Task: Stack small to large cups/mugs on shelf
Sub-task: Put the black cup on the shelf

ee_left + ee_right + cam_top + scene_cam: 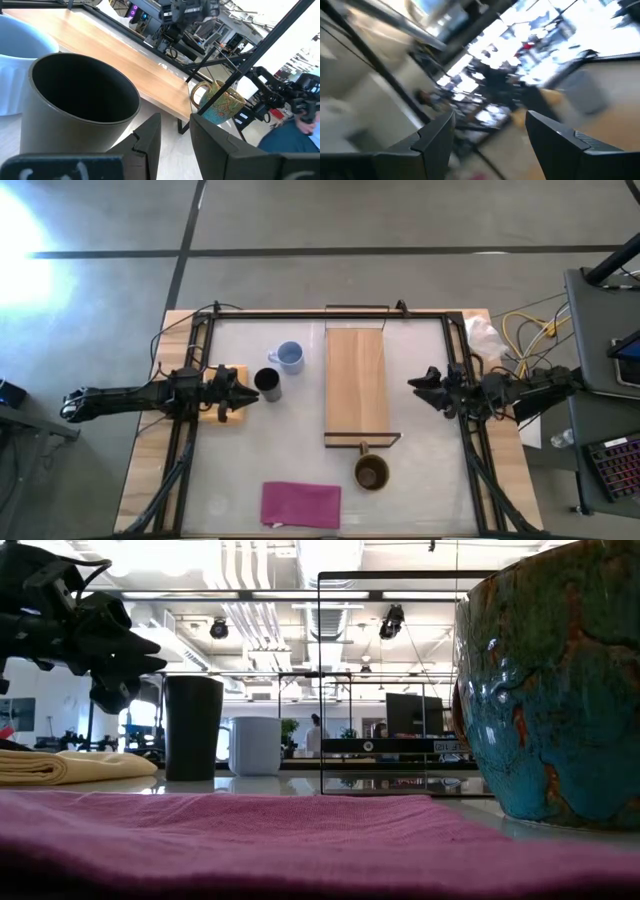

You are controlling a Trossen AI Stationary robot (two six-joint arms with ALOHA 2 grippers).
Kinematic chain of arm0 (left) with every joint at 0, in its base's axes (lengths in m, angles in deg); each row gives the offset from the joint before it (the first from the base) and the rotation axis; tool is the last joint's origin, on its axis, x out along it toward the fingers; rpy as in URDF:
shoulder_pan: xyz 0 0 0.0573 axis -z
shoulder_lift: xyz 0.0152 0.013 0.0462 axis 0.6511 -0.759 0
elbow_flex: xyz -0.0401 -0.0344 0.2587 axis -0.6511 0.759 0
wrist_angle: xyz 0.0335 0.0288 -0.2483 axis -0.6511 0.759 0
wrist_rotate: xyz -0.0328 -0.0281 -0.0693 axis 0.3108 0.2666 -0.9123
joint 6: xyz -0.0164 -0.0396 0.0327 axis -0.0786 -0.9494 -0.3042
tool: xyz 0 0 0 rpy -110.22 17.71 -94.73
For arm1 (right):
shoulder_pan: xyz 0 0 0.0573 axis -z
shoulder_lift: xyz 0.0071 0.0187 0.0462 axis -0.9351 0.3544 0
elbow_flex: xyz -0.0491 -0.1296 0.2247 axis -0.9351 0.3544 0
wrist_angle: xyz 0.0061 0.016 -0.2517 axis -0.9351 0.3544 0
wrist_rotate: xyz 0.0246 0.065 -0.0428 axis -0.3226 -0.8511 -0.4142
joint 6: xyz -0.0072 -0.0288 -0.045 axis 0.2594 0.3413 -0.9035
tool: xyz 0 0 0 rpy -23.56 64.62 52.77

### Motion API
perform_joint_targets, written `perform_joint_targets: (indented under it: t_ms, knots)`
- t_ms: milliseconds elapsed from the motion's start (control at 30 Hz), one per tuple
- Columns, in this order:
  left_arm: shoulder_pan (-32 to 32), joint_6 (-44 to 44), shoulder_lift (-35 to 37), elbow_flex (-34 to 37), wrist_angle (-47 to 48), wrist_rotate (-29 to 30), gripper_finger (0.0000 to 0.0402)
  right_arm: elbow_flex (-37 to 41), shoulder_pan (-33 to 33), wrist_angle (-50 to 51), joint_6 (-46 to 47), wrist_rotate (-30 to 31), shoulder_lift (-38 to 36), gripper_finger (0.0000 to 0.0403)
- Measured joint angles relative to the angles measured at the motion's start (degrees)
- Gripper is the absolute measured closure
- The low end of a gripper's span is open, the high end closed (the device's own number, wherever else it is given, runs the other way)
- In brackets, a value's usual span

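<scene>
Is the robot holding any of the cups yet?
No. The left claw is open right beside the black cup, not on it. The right claw is open and empty, off to the side of the shelf.

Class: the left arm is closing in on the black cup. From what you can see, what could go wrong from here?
1. The left tool is beside the black cup, not around it; it may push it over.
2. The blue mug stands close behind; a shoved cup could hit it.

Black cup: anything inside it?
Nothing visible inside the black cup: the left wrist view looks into its mouth and shows only dark inner wall. The very bottom is too dark to make out. The left gripper is beside it, fingers open, not touching.
</scene>
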Motion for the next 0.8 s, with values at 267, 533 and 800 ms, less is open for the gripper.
perform_joint_targets:
  t_ms: [267,533,800]
  knots:
    - [0.00,-0.02,-0.01,0.00,0.00,-0.01,0.0312,0.00,-0.04,-26.11,15.76,-1.92,7.33,0.0165]
    - [-0.04,-0.02,-0.03,0.00,0.07,-0.01,0.0312,-4.15,-0.04,-39.38,7.31,0.70,13.78,0.0165]
    - [-0.04,-0.01,-0.06,0.00,0.05,0.00,0.0312,-31.78,0.12,-11.76,2.93,3.41,31.36,0.0165]
